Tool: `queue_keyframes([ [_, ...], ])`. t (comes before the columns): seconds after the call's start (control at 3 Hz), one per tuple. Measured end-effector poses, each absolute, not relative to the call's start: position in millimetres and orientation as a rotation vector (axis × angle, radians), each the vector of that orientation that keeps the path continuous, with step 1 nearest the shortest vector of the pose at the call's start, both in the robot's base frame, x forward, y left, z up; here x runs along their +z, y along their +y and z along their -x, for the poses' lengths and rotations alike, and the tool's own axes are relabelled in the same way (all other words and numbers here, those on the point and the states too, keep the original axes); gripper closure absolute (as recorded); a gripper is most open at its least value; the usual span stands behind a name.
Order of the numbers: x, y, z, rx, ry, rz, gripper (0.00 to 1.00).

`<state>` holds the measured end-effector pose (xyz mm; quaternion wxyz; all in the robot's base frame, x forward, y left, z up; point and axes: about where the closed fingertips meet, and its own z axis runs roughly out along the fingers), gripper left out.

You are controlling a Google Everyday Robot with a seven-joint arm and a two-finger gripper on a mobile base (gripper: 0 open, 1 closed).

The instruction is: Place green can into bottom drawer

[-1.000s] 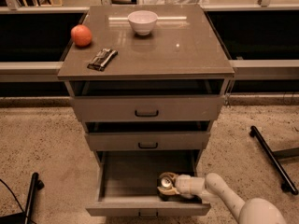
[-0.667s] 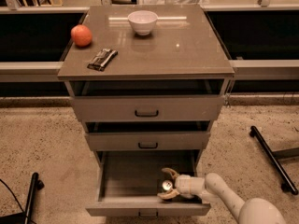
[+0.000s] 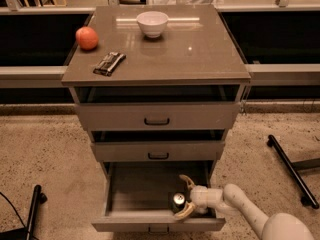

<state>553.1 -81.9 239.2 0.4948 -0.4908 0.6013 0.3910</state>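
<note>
Spread wider than a moment ago on either side of the green can (image 3: 178,202), upright at the right front of the bottom drawer (image 3: 142,191); now draw the gripper (image 3: 180,197) straight back and level, brushing neither can nor drawer wall.

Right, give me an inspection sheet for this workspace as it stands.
Surface: cabinet top, grey-brown and glossy.
Job's things: green can stands upright in the open bottom drawer, front right.
Clutter: white bowl, orange fruit and snack bar on the cabinet top.
Grippers: end effector inside the bottom drawer, fingers spread either side of the green can.
Cables: thin dark cable on the floor, lower left.
Surroundings: speckled floor; black stand leg at right.
</note>
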Motion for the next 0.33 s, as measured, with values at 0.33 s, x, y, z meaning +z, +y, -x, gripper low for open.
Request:
queue_keyframes([
  [0.33, 281.5, -128.4, -534.5, 0.909, 1.449, 1.196, 0.0],
])
